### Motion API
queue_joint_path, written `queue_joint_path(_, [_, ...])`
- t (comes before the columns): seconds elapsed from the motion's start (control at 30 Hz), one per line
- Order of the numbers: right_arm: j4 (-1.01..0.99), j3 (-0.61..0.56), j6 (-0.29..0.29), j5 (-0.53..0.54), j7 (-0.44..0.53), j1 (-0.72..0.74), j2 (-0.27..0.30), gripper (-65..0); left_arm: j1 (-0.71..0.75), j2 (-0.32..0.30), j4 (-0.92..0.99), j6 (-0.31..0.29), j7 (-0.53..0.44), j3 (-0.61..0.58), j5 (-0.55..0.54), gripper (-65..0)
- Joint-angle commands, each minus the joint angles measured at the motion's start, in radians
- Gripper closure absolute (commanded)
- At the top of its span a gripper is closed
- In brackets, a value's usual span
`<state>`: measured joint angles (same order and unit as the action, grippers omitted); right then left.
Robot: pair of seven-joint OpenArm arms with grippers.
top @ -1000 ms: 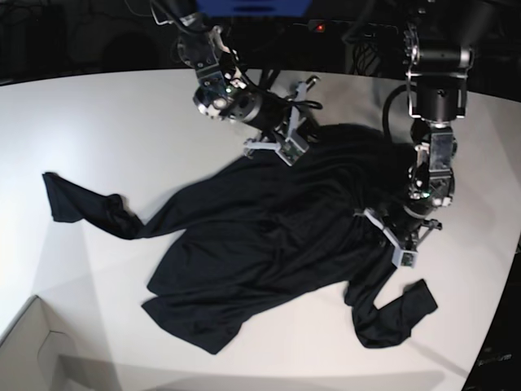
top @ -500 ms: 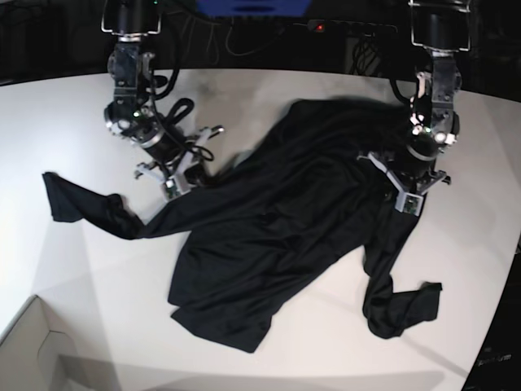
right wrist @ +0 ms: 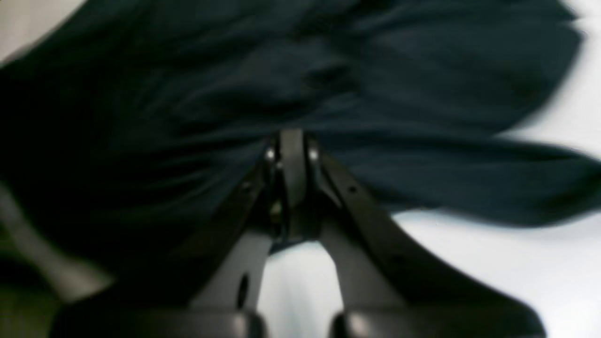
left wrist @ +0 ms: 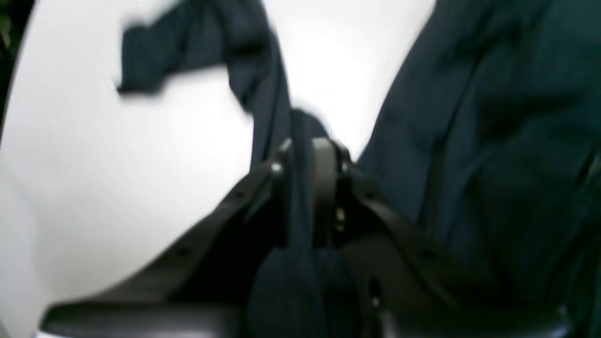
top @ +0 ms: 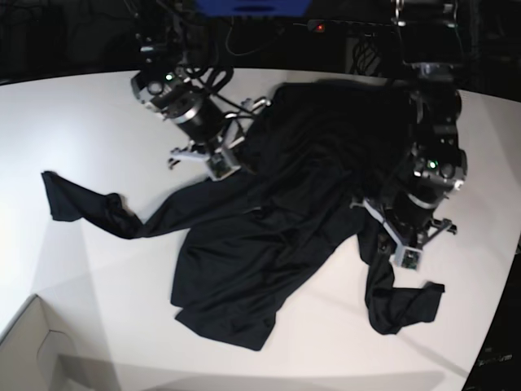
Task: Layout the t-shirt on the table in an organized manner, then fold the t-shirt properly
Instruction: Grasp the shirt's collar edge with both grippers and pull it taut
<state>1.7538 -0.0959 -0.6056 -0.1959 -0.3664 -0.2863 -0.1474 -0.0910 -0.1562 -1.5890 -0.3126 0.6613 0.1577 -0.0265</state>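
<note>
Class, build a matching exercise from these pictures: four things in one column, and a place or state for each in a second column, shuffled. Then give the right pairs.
Things
1. plain black soft fabric t-shirt
2. large smooth white table
3. left gripper
4. pale cardboard box corner

Places or states
A. at the base view's bottom left
B. clamped on a bunched fold of black cloth
C. lying crumpled, one sleeve stretched far out to the base view's left
D. bearing the cloth, with a curved far edge

Pairs: 1-C, 2-D, 3-B, 4-A
</note>
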Motion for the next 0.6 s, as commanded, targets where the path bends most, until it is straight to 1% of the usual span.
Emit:
queue_joint_path(0.0, [0.013, -0.032, -0.001, 0.019, 0.022, 0.003, -0.001, 0.0, -0.039, 0.017, 0.026, 0.0, -0.008, -0.03, 0.0, -7.0])
queue_joint_path(0.1, [-0.033, -0.138, 0.003, 0.019, 0.0, 0.006, -0.002, 0.0, -0.152, 0.031, 0.204, 0.0, -0.01, -0.093, 0.0, -7.0])
queue_joint_path(0.2, [-0.07, -0.209, 0.003, 0.017, 0.004, 0.003, -0.002, 0.0, -0.217, 0.034, 0.335, 0.0, -0.011, -0.151, -0.008, -6.9])
queue_joint_path(0.27, [-0.102, -0.236, 0.003, 0.019, 0.005, 0.006, -0.002, 0.0, -0.249, 0.034, 0.405, 0.0, -0.035, -0.175, -0.008, -6.8])
queue_joint_path(0.3, [-0.133, -0.25, 0.003, 0.019, 0.008, 0.011, -0.002, 0.0, -0.264, 0.034, 0.448, 0.0, -0.065, -0.185, -0.008, -6.8])
queue_joint_path(0.37, [-0.185, -0.264, 0.003, 0.017, 0.011, 0.032, -0.01, 0.0, -0.275, 0.034, 0.508, 0.002, -0.12, -0.186, 0.0, -6.8])
queue_joint_path(0.47, [-0.272, -0.258, 0.003, 0.016, 0.011, 0.06, -0.01, 0.0, -0.28, 0.022, 0.6, 0.002, -0.17, -0.186, 0.0, -6.8])
queue_joint_path(0.57, [-0.325, -0.196, 0.003, 0.017, 0.011, 0.094, 0.015, 0.0, -0.286, -0.001, 0.674, 0.002, -0.212, -0.186, 0.0, -6.8])
